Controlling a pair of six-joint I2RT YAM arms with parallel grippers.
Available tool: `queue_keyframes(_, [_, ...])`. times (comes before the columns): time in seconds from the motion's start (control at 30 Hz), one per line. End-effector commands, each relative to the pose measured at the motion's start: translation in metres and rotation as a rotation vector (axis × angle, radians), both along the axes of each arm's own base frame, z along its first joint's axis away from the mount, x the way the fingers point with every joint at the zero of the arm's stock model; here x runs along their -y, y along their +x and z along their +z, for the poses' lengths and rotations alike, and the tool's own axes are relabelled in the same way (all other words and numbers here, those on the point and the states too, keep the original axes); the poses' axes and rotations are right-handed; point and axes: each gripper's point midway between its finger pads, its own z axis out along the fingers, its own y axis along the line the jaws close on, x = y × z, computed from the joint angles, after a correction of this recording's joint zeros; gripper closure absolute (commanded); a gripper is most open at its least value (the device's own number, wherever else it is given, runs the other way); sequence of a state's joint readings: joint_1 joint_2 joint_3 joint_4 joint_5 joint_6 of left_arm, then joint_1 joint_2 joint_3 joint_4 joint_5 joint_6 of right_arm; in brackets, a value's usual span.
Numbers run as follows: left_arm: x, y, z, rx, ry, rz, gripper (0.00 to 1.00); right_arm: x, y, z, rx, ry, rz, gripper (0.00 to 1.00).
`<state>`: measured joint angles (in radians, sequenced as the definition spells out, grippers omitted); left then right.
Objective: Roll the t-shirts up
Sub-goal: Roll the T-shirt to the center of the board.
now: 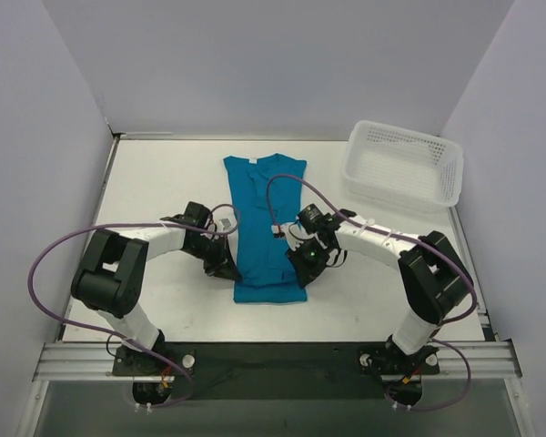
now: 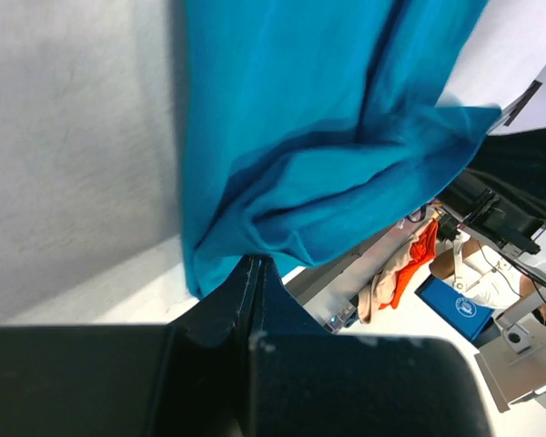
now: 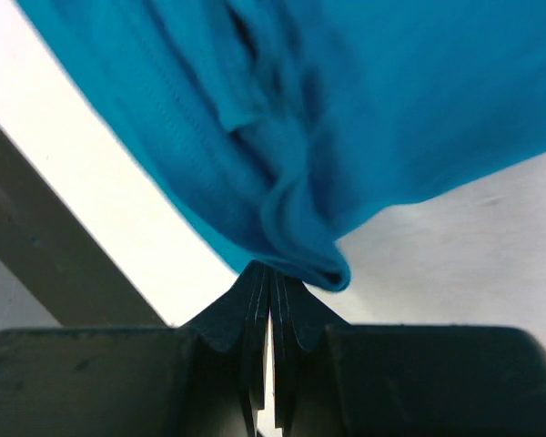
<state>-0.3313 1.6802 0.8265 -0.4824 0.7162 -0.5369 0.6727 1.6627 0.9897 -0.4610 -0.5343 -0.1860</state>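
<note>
The teal-blue t-shirt (image 1: 266,214) lies on the white table, folded into a long narrow strip with its collar at the far end. My left gripper (image 1: 226,266) sits at the strip's near-left edge and my right gripper (image 1: 302,259) at its near-right edge. In the left wrist view the t-shirt (image 2: 309,137) bunches at the tips of the left gripper (image 2: 255,262), whose jaws are shut on the cloth's edge. In the right wrist view a fold of the t-shirt (image 3: 346,109) is pinched in the shut right gripper (image 3: 273,270). The near hem is slightly lifted and creased.
A white plastic mesh basket (image 1: 444,177) stands at the far right of the table (image 1: 155,182). Grey walls enclose the table on three sides. Purple cables loop from both arms over the shirt area. A metal rail (image 1: 273,360) runs along the near edge.
</note>
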Motion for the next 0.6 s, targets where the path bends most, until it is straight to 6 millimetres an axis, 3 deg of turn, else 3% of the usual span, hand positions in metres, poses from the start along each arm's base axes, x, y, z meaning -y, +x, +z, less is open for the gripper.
queue_keyframes(0.0, [0.007, 0.029, 0.019, 0.093, -0.051, -0.007, 1.0, -0.003, 0.037, 0.015, 0.056, 0.004, -0.063, 1.0])
queue_keyframes(0.13, [0.002, 0.04, 0.024, 0.113, -0.056, 0.023, 1.0, -0.002, 0.054, 0.017, 0.074, -0.001, -0.108, 1.0])
queue_keyframes(0.23, [0.001, 0.04, 0.038, 0.191, -0.089, -0.037, 1.0, 0.002, 0.047, 0.027, 0.073, 0.011, -0.114, 1.0])
queue_keyframes(0.27, [0.002, 0.038, 0.045, 0.225, -0.098, -0.068, 0.96, 0.004, 0.044, 0.03, 0.076, 0.019, -0.11, 0.99])
queue_keyframes(0.33, [0.006, 0.032, 0.053, 0.306, -0.127, -0.163, 0.8, 0.008, 0.034, 0.038, 0.103, 0.043, -0.099, 0.88])
queue_keyframes(0.37, [0.007, 0.029, 0.061, 0.355, -0.137, -0.198, 0.68, 0.009, 0.031, 0.041, 0.116, 0.057, -0.1, 0.84])
queue_keyframes(0.5, [0.014, 0.015, 0.081, 0.585, -0.176, -0.385, 0.58, 0.007, 0.016, 0.055, 0.267, 0.184, -0.03, 0.51])
queue_keyframes(0.53, [0.012, 0.015, 0.082, 0.659, -0.157, -0.435, 0.58, 0.007, 0.015, 0.068, 0.363, 0.215, 0.002, 0.49])
queue_keyframes(0.57, [0.012, 0.014, 0.088, 0.724, -0.143, -0.468, 0.58, 0.009, -0.003, 0.056, 0.402, 0.21, 0.106, 0.48])
